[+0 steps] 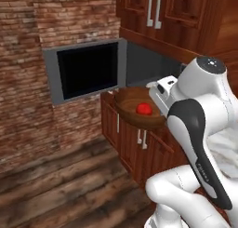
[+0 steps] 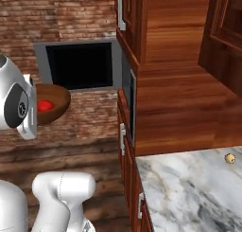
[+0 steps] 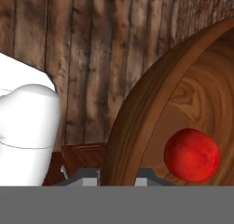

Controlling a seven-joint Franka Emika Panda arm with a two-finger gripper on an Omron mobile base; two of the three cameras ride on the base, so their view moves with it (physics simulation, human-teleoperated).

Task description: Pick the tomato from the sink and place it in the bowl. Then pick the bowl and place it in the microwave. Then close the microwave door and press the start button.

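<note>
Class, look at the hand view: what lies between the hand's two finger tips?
The rim of the wooden bowl runs between them, one tip on each side of the wall. The tomato rests inside the bowl.

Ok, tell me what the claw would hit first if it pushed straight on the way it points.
Hard to say. The claw grips the bowl rim; past the rim, the wooden floor seems first in line.

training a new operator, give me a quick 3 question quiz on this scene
1. True or false: the tomato lies in the bowl.
2. The microwave door is: A shut, B swung open, C missing.
3. What is the gripper clamped on?

Key:
1. True.
2. B.
3. The bowl's rim, one finger on each side; the bowl is carried in the air in front of the microwave.
</note>
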